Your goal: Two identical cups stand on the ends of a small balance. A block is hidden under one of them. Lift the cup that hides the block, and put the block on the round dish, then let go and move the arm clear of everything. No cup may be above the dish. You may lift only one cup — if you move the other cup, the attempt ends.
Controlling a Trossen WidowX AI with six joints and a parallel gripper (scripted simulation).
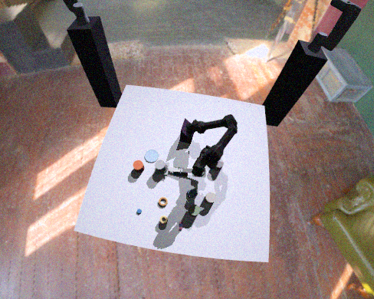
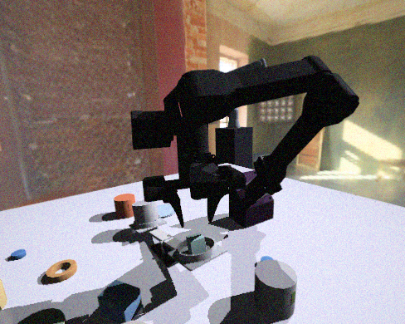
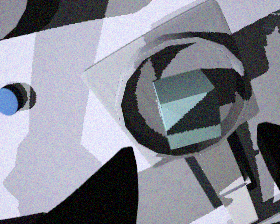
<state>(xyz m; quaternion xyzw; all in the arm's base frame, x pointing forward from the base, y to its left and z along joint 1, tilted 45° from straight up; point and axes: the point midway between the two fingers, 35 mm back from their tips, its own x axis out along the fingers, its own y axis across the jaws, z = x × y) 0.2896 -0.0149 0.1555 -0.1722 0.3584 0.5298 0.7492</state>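
A pale green block [image 2: 197,245] [image 3: 183,90] sits uncovered inside the round rim [image 3: 128,107] on one end of the balance. My gripper [image 2: 197,224] [image 3: 198,145] is open and empty, pointing down above that end; its tips are higher than the block. A grey cup [image 1: 160,165] [image 2: 146,213] stands on the other end. A similar grey cup [image 2: 275,288] [image 1: 218,165] stands upright on the table, off the balance; the arm partly hides it in the top view. The light blue round dish [image 1: 151,156] [image 2: 167,210] lies bare beyond the standing balance cup.
An orange cylinder [image 1: 138,165] [image 2: 124,205] stands near the dish. A small blue piece [image 3: 7,101] [image 2: 265,258] lies near the off-balance cup. A wooden ring [image 1: 159,203] [image 2: 51,270], a dark blue box [image 2: 119,300], a green cylinder [image 1: 196,210] and a whitish cylinder [image 1: 210,198] stand on the near side.
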